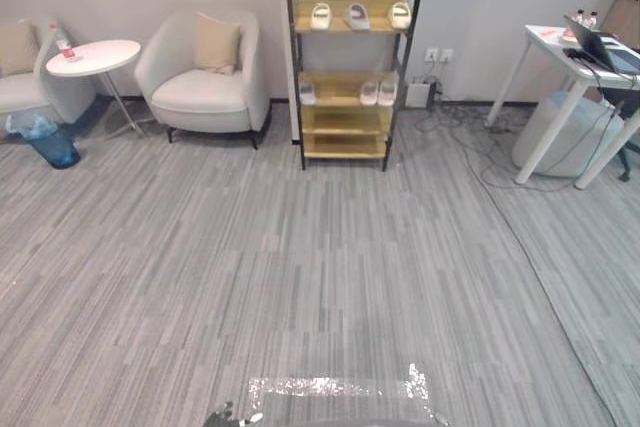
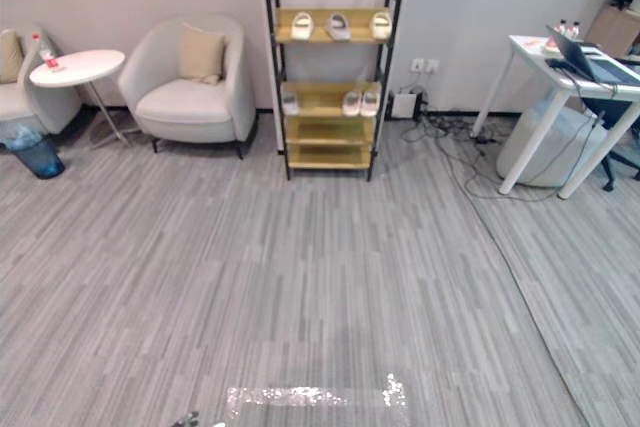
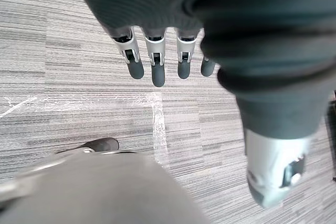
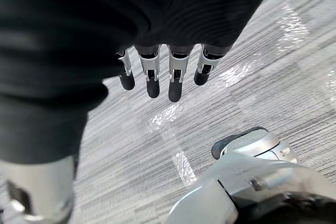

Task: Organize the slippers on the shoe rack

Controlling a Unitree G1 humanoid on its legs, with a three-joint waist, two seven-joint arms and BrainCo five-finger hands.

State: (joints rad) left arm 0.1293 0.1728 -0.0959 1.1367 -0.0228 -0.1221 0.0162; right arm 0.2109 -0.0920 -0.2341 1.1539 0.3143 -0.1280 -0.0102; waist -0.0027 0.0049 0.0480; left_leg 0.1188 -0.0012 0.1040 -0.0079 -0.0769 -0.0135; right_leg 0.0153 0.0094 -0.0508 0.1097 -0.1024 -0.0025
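Left hand (image 3: 156,61) hangs over the carpet (image 1: 300,267), fingers straight and loose, nothing in it. Same story w/ my right hand (image 4: 176,74): fingers relaxed, tips pointing down at the floor, holding nothing. Both hands are well apart from the job.

And the job's way over at the far wall, centre: the shoe rack (image 1: 343,120), black frame w/ wooden shelves. On the top shelf there are three in a row w/ gaps btwn them: left cream slipper (image 1: 320,15), grey slipper (image 1: 357,16) in the middle, right cream slipper (image 1: 400,14). Next shelf down, a single slipper (image 1: 307,93) sits at the left end, and a pale slipper pair (image 1: 369,93) sits side by side at the right end, the two just beside each other. Two more wooden shelves sit below those.

Left of the rack is a pale armchair (image 1: 205,77) w/ a tan cushion (image 1: 216,42) propped against its back. Further left is a small round table (image 1: 95,55) carrying a bottle (image 1: 63,42), then a blue bin (image 1: 50,142) on the floor, a bit nearer me. A white box (image 1: 417,95) sits on the floor by the rack's right foot. On the far right stands a white table (image 1: 550,42) w/ a laptop (image 1: 600,47) on it.

Near me, a shiny tape strip (image 1: 330,387) runs across the carpet. Wide stretch of floor btwn me and that rack.
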